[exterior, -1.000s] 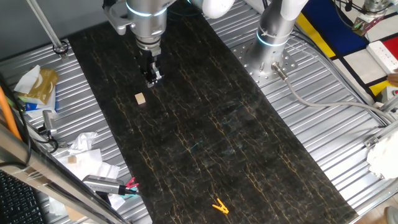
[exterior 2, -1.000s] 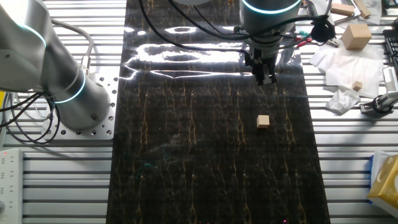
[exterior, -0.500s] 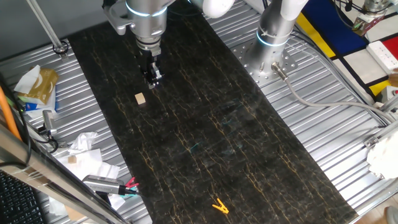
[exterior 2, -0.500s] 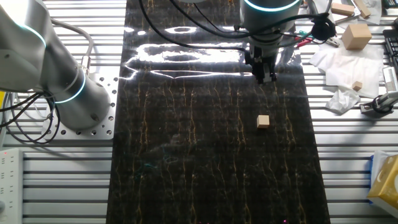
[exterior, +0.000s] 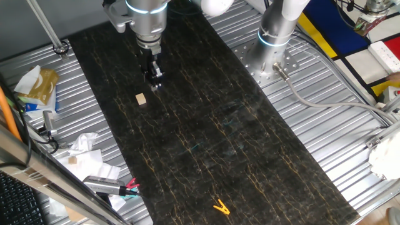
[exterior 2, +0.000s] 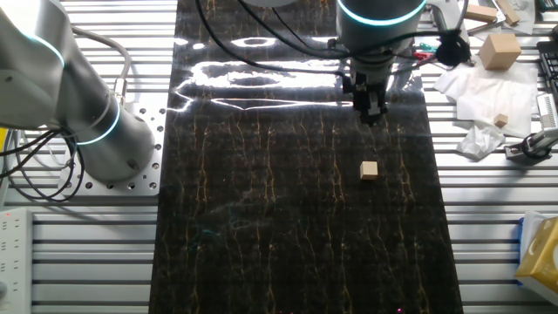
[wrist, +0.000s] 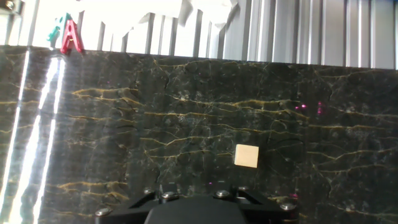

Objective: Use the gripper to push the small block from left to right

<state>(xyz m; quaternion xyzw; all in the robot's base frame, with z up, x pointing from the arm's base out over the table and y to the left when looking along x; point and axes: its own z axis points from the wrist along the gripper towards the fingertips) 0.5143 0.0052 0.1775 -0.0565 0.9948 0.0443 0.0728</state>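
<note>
Claw (exterior: 155,83) partly open, not moved vs 1 s ago; small block (exterior: 141,99) unmoved on bench (exterior: 250,156), still apart.

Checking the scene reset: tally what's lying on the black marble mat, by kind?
Small block: 1
Yellow-orange clip: 1
Total: 2
The gripper hangs above the mat, apart from the block, so it is not counted.
</note>
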